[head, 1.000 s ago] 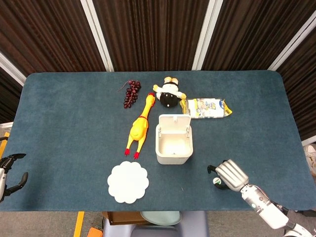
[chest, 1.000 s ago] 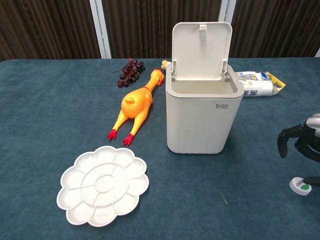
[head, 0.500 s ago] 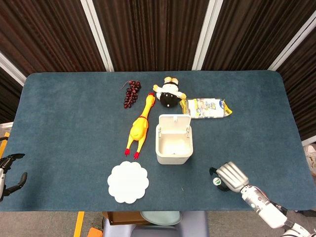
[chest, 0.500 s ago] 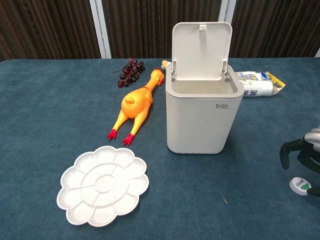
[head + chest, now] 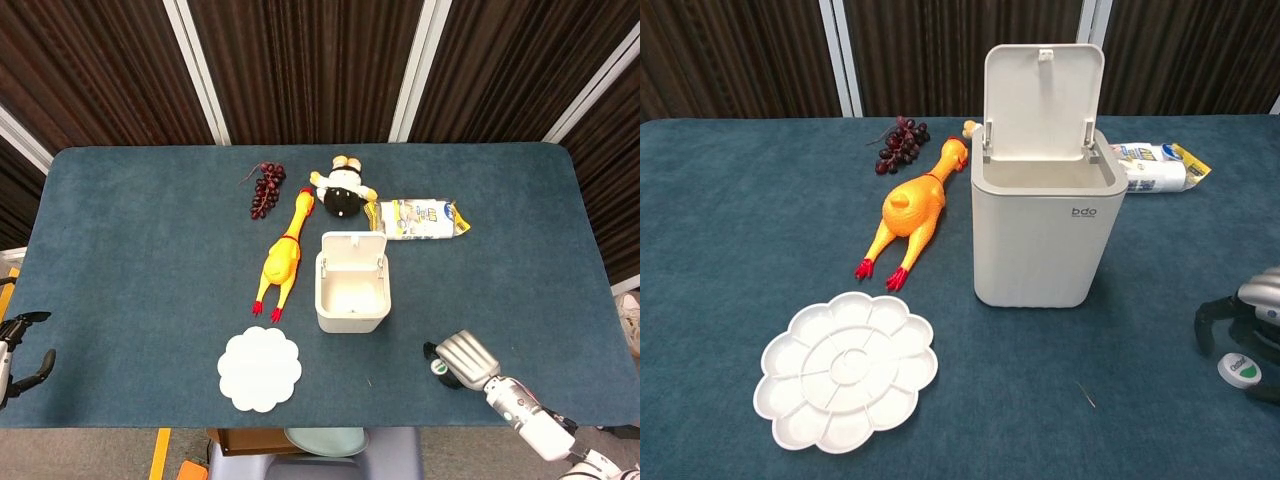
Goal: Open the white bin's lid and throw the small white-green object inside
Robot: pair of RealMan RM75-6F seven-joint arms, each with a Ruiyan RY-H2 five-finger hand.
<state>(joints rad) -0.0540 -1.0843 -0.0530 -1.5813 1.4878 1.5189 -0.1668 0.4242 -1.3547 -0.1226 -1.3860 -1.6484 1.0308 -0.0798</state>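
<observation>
Seen from above in the head view: white bin (image 5: 352, 293) with hinged lid (image 5: 353, 246) raised, interior exposed. Behind it, a plush toy (image 5: 341, 189), hidden in the other view. Left hand (image 5: 22, 358) idle off the table's left edge, fingers spread. Right hand (image 5: 463, 358) over the small white-green object (image 5: 438, 368).

Chest view: smooth plastic bin, glossy rubber chicken (image 5: 910, 212), flower-shaped palette (image 5: 846, 370), grapes (image 5: 898, 145), fuzzy blue table (image 5: 740, 230). Round disc pinched between dark fingers (image 5: 1212, 322), at tabletop level, right of bin.
</observation>
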